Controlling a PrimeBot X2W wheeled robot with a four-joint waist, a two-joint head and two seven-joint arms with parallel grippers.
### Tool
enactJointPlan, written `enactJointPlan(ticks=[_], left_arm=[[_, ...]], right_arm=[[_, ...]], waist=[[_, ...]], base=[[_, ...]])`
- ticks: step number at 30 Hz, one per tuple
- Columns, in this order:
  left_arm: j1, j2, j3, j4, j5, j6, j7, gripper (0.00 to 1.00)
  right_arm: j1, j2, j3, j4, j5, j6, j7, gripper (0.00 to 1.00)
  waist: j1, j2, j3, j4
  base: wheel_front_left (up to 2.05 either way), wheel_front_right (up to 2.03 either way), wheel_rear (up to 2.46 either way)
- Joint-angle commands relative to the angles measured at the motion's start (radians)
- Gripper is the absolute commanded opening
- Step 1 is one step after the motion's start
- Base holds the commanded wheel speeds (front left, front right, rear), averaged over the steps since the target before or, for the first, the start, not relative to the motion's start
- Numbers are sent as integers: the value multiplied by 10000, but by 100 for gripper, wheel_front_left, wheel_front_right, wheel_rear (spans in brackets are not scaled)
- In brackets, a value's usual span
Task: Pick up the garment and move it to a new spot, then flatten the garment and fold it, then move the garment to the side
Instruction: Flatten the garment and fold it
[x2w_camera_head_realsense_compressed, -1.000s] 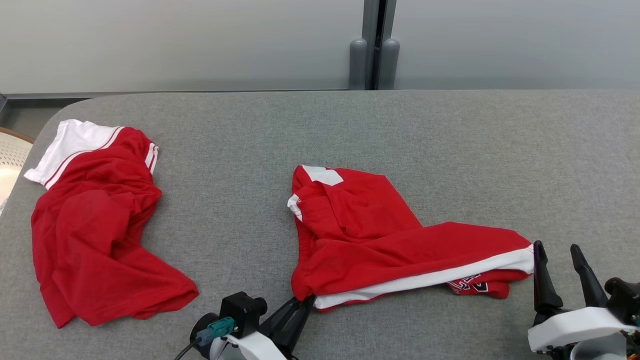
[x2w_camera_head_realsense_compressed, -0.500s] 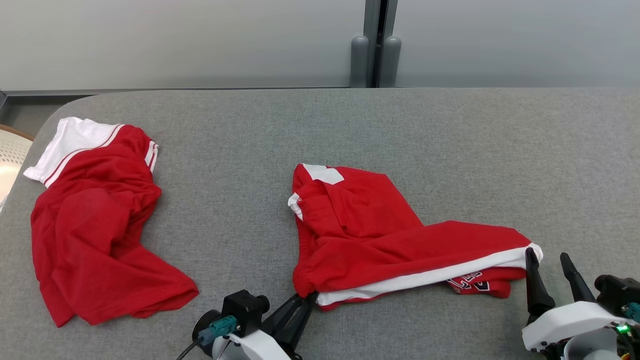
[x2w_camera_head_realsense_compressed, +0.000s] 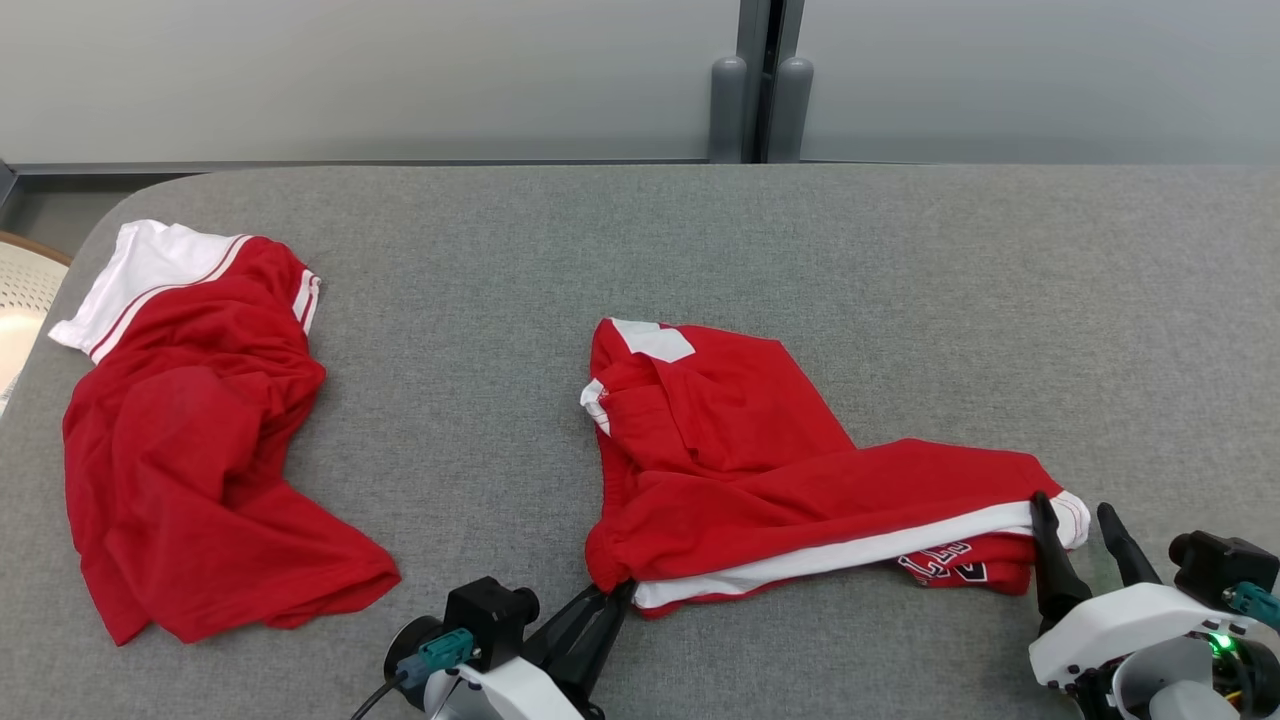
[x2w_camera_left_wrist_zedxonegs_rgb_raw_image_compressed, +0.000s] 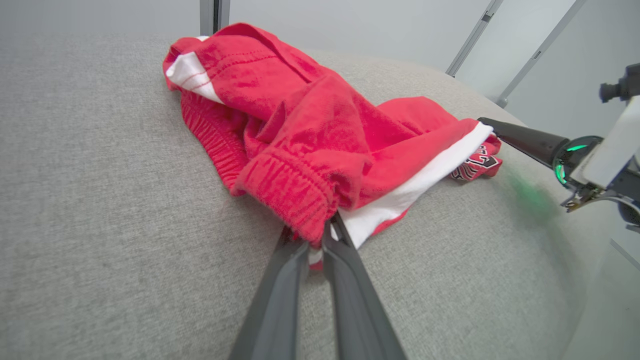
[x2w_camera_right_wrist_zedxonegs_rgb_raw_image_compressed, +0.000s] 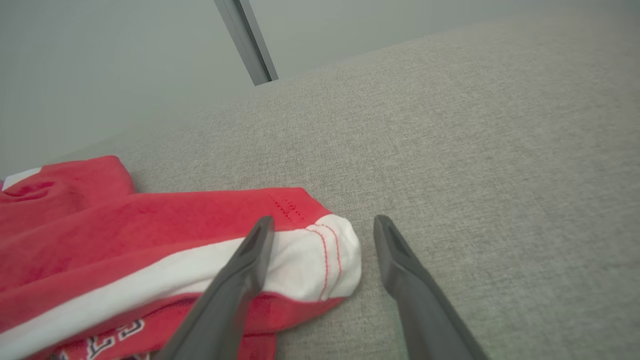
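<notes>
While two red garments are carried by the grey desk (x2w_camera_head_realsense_compressed: 700, 250), the task's garment (x2w_camera_head_realsense_compressed: 740, 470) is laid crumpled near the middle of the front edge and stretched toward the right front corner. A second red garment (x2w_camera_head_realsense_compressed: 190, 450) is spread by the left edge, well apart from it. The left gripper (x2w_camera_head_realsense_compressed: 612, 598) is found at the garment's near left corner, its fingers pressed together on the gathered red waistband, which is pinched between them. The right gripper (x2w_camera_head_realsense_compressed: 1072, 505) is held at the garment's right end with its fingers wide apart. The white hem corner (x2w_camera_right_wrist_zedxonegs_rgb_raw_image_compressed: 320, 255) is framed between them, one finger being seen over the white band and the other over bare desk just beside it; nothing is clamped there. Compared with a second ago, the right gripper has been brought in from just beside the hem to straddle that corner, the left grip has been kept unchanged, and the head view has been shifted slightly.
</notes>
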Motion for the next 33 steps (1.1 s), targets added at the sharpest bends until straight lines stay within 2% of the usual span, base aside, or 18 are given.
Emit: enactJointPlan(ticks=[1,2,3,4,15,17,22,25,30,33], left_arm=[[-161,80,27,-4,77,-9,-4,0],[-174,80,29,-3,77,-9,-4,0],[-182,83,32,0,86,-9,-4,0],[-189,88,33,4,93,-9,-4,0],[-256,193,364,-152,95,-9,-4,0],[-335,251,459,-291,103,-9,-4,0],[-1061,797,502,-1027,303,-9,7,0],[-1635,1079,666,-1629,275,-9,369,0],[-2674,1596,1151,-2914,7,163,1508,0],[-3050,1675,1395,-3437,-273,241,1956,0]], right_arm=[[-104,-64,75,60,67,-3,12,100],[-135,-82,127,101,135,-3,18,70],[-171,-94,170,131,184,-3,9,22],[-200,-117,254,138,227,-3,-42,0],[-154,-470,892,-318,633,-3,-559,0],[-189,-574,957,-631,617,-3,-673,0],[-448,-918,1300,-2116,490,-3,-870,0],[-724,-1045,1345,-2920,247,-3,-904,0],[-1396,-910,967,-4003,-320,-3,-938,0],[-1700,-790,773,-4375,-635,-3,-904,0]], waist=[[0,0,21,3],[0,0,36,7],[0,0,50,9],[0,0,56,10],[0,0,-175,-81],[0,0,-275,-101],[0,0,-726,-166],[0,0,-1040,-219],[0,0,-1599,-332],[0,0,-1746,-386]], base=[[0,0,0],[0,0,0],[0,0,0],[0,0,0],[0,0,0],[0,0,0],[0,0,0],[0,0,0],[0,0,0],[0,0,0]])
